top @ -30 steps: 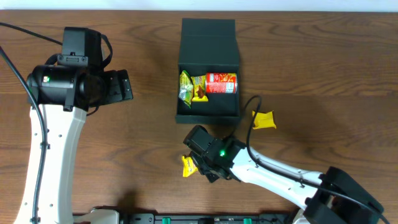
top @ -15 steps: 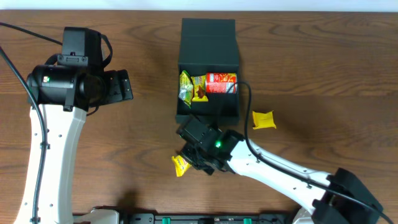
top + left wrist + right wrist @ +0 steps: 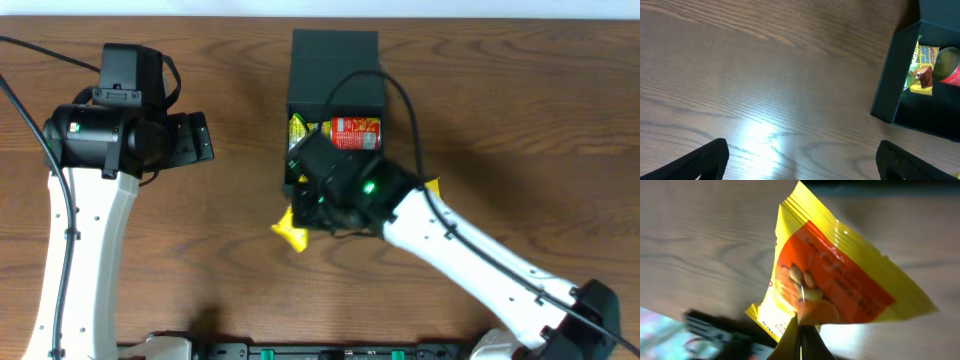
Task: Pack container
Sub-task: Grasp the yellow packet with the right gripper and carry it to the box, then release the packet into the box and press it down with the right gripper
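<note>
The dark container (image 3: 335,60) stands open at the table's middle back. It also shows in the left wrist view (image 3: 890,85). It holds a red can (image 3: 355,133) and a yellow-green packet (image 3: 297,128). My right gripper (image 3: 305,213) is shut on a yellow and orange snack packet (image 3: 288,228), (image 3: 835,285), held above the table at the container's front left corner. Another yellow packet (image 3: 432,188) lies right of the container, partly hidden by the right arm. My left gripper (image 3: 800,162) is open and empty over bare wood, left of the container.
The right arm (image 3: 470,255) stretches from the front right corner across the front of the container. The left arm (image 3: 95,150) stands at the left side. The table is dark brown wood (image 3: 520,100).
My right gripper has carried the yellow and orange packet from near the front edge back and up toward the container's front left corner. The left arm has not moved.
</note>
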`<state>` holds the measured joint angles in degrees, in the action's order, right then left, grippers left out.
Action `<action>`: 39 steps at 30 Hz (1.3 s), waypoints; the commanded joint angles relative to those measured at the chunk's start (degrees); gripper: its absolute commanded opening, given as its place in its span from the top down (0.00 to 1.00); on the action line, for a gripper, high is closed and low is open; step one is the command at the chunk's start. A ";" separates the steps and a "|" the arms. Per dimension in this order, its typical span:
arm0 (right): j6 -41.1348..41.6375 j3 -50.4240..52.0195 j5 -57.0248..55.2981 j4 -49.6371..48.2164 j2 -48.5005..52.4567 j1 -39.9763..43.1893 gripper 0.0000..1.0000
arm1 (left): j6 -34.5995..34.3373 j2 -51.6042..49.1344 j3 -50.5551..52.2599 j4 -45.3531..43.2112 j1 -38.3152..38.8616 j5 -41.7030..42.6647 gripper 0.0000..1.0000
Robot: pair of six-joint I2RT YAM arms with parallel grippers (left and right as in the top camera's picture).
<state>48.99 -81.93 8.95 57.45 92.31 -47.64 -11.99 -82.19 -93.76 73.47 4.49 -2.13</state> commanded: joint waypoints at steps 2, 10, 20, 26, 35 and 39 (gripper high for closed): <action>-21.79 -4.37 -4.22 3.06 -0.04 4.48 0.98 | 0.15 -0.20 -0.15 0.20 -0.35 -1.01 0.05; -33.48 -6.80 -9.42 1.14 1.27 8.72 0.99 | -2.29 -0.20 -0.15 0.37 -0.35 -0.98 0.05; -37.62 -15.80 -13.31 -1.29 15.65 9.90 0.98 | -2.45 -0.20 -0.15 0.22 -0.35 -0.90 0.04; -38.36 -23.47 -12.46 -0.90 23.45 13.33 0.98 | -2.43 -0.20 -0.13 0.22 -0.35 -0.92 0.05; -37.90 -24.74 -3.45 -2.91 27.63 16.57 0.99 | -2.43 -0.20 -0.04 0.11 -0.35 -1.01 0.05; -37.18 -24.74 -1.07 -4.39 28.65 16.59 0.98 | -2.43 -0.20 0.04 -0.28 -0.35 -1.03 0.05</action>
<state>11.51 -105.38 4.84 53.58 120.14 -31.14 -13.74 -82.19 -93.76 73.28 4.49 -2.13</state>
